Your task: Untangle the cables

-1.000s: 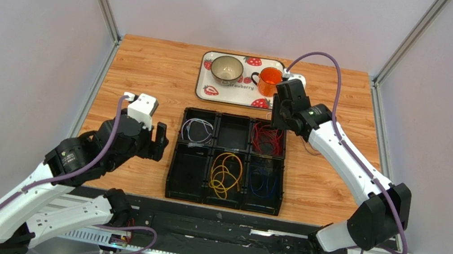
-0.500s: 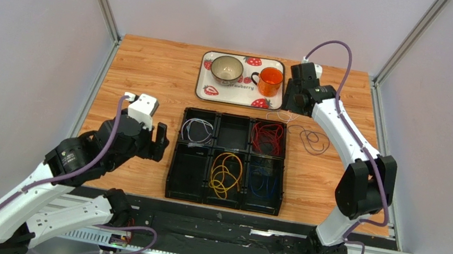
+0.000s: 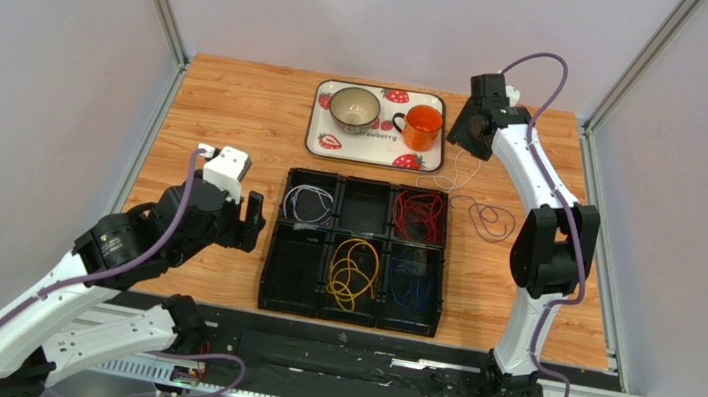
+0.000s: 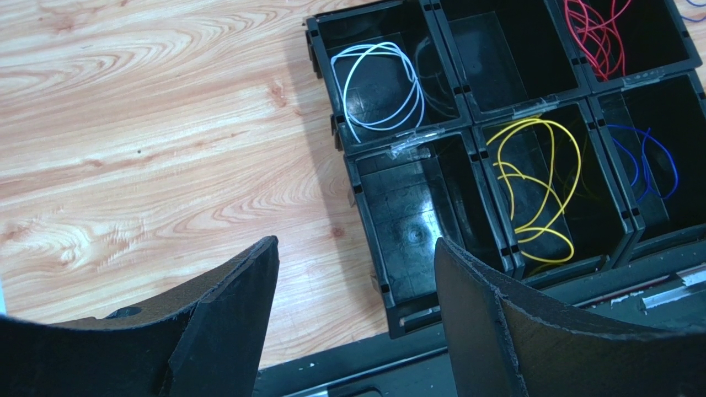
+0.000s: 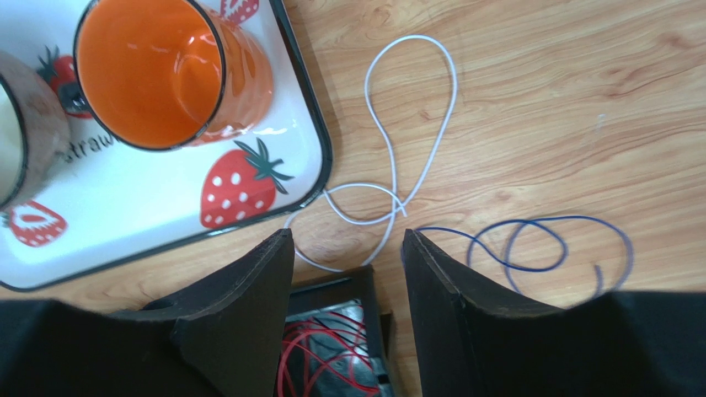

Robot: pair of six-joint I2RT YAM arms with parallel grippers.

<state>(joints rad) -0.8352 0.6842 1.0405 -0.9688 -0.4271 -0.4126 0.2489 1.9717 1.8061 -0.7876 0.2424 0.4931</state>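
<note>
From above, we see a black box [image 3: 268, 270] of six compartments in the middle of the counter [image 3: 233, 115]. A white cable [image 3: 307, 204] lies in its far left compartment, a red cable [image 3: 417, 216] in the far right, a yellow cable [image 3: 353, 273] in the near middle and a blue cable [image 3: 414, 285] in the near right. A loose white cable [image 3: 450, 180] and a loose dark-blue cable [image 3: 491, 220] lie on the counter to the right of the box, just beside each other. A strawberry tray [image 3: 314, 139] at the far edge holds a bowl [image 3: 354, 106] and an orange cup [image 3: 423, 124]. The left fingers [image 3: 254, 215] hang just left of the box, and the right fingers [image 3: 458, 136] hang beside the cup.

At the left wrist, we see the left fingers [image 4: 224, 322] wide apart with nothing between them. They are above the counter [image 4: 149, 149] at the box's [image 4: 365, 223] left side. The white cable [image 4: 381, 87], yellow cable [image 4: 534, 186], blue cable [image 4: 646, 161] and red cable [image 4: 601, 33] each sit in their own compartment.

At the right wrist, we see the right fingers [image 5: 240, 322] parted and holding nothing, high over the counter [image 5: 539, 107]. The loose white cable [image 5: 437, 145] loops below them and runs up to the tray's [image 5: 124, 207] corner. The loose dark-blue cable [image 5: 530, 220] coils just right of it. The orange cup [image 5: 166, 70] and the red cable [image 5: 319, 356] also show.
</note>
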